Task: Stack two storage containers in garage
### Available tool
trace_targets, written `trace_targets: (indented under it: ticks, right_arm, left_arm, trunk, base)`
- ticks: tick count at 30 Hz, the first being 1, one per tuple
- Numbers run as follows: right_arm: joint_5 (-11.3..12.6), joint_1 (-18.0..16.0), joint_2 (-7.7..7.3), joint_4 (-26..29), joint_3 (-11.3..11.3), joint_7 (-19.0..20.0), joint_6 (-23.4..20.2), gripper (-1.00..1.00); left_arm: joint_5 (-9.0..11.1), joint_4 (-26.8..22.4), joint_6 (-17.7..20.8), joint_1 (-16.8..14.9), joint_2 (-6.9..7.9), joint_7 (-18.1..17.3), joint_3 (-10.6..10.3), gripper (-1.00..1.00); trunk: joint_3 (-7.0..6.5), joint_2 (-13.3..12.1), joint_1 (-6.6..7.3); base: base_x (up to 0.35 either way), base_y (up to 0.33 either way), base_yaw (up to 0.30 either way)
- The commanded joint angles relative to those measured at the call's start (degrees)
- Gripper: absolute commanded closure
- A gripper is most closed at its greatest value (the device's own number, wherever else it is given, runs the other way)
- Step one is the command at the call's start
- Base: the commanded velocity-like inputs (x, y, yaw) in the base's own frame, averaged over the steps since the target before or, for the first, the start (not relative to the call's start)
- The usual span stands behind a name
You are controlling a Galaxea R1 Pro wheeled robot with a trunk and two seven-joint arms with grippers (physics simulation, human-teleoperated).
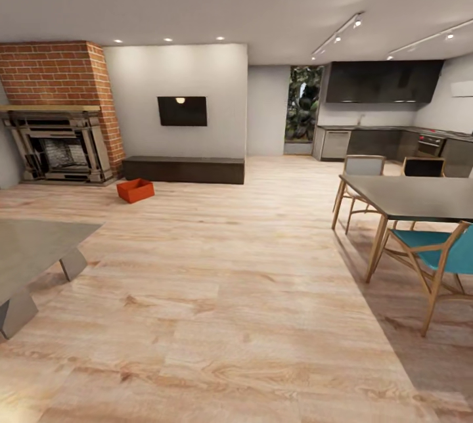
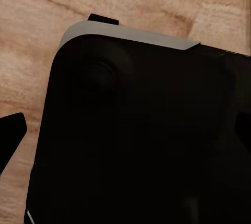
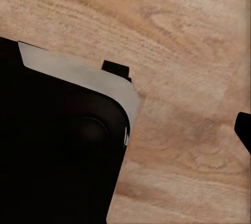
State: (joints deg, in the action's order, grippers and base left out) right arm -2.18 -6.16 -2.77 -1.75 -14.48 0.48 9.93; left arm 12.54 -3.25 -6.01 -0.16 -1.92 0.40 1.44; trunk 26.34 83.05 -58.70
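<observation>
one orange-red storage container [image 1: 135, 190] sits on the light wood floor [image 1: 217, 291] of the living room, just in front of the dark low tv bench [image 1: 183, 169], at its end nearer the brick fireplace [image 1: 58, 114], w/ the wall tv [image 1: 182, 110] above the bench. it lies well apart from the robot, across a wide stretch of bare planks; it looks turned at an angle to the bench, open side up. the second container can't be made out from here. nearer the robot than the container, on the fireplace side, is a grey low table [image 1: 36, 259]; on the far side from the fireplace stand a dark dining table [image 1: 414, 196] and a teal-seated chair [image 1: 430, 255], w/ the kitchen behind. both wrist views look down at planks past the robot's dark base [image 2: 136, 135]; a dark tip shows at each picture's edge, but whether either gripper is open or closed can't be told, and nothing seems to be held. judged step: drive toward the container, task barely begun. risks: clipping the grey table's corner w/ the base on the way; stopping too close and nudging the light bin against the bench; a one-wall pinch on tapered walls may slip, so approach square to a long side.
</observation>
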Motion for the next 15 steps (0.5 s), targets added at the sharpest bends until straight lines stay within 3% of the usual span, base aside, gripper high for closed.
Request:
trace_targets:
  ticks: [1, 15]
  right_arm:
    - [-0.3, -0.1, -0.10, -0.2, -0.1, 0.0, 0.3, -1.00]
    - [-0.5, -0.1, -0.13, -0.2, -0.2, -0.6, 0.2, -1.00]
  left_arm:
    - [0.2, 0.0, -0.1, 0.0, -0.02, 0.0, 0.1, -1.00]
    - [0.2, 0.0, -0.1, 0.0, -0.02, 0.0, 0.1, -1.00]
  trunk:
    - [0.05, 0.0, -0.03]
    - [0.05, 0.0, -0.03]
  base:
    - [0.325, 0.000, 0.201]
    - [0.325, 0.000, 0.255]
